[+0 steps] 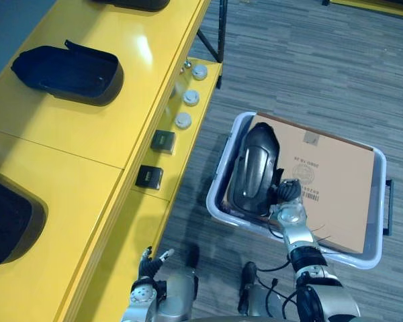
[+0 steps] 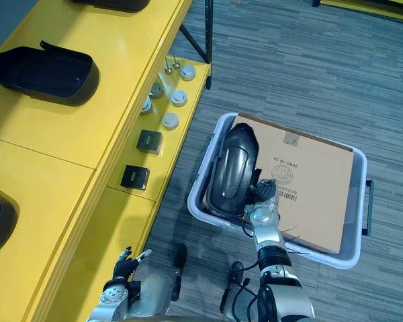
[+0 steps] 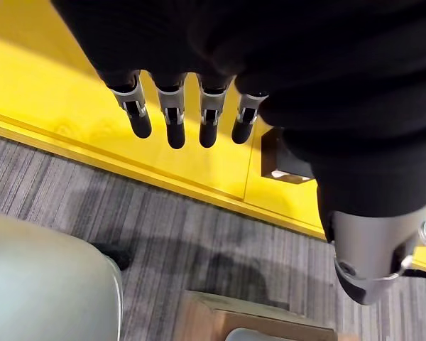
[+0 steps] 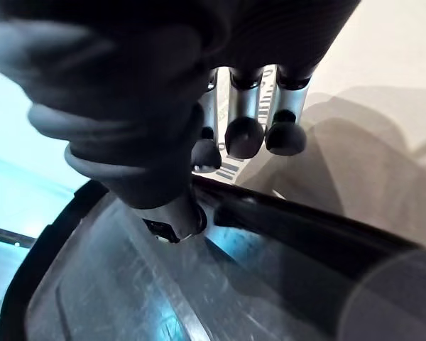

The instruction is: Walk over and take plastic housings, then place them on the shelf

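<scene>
A black plastic housing (image 1: 255, 168) lies in a white bin (image 1: 219, 201), on top of a flat cardboard box (image 1: 336, 188). My right hand (image 1: 287, 194) is at the housing's near rim. In the right wrist view the thumb (image 4: 167, 213) lies inside the housing (image 4: 163, 284) and the fingers (image 4: 245, 135) curl over the rim on the cardboard side, pinching it. My left hand (image 1: 148, 265) hangs low beside the yellow shelf (image 1: 87, 134), fingers (image 3: 174, 117) straight and holding nothing. Three more black housings (image 1: 67, 70) (image 1: 7, 221) lie on the shelf top.
A lower yellow ledge holds white round discs (image 1: 183, 121) and two small black squares (image 1: 162, 141). The bin sits on grey striped floor just right of the shelf. Bare yellow surface lies between the three housings on top.
</scene>
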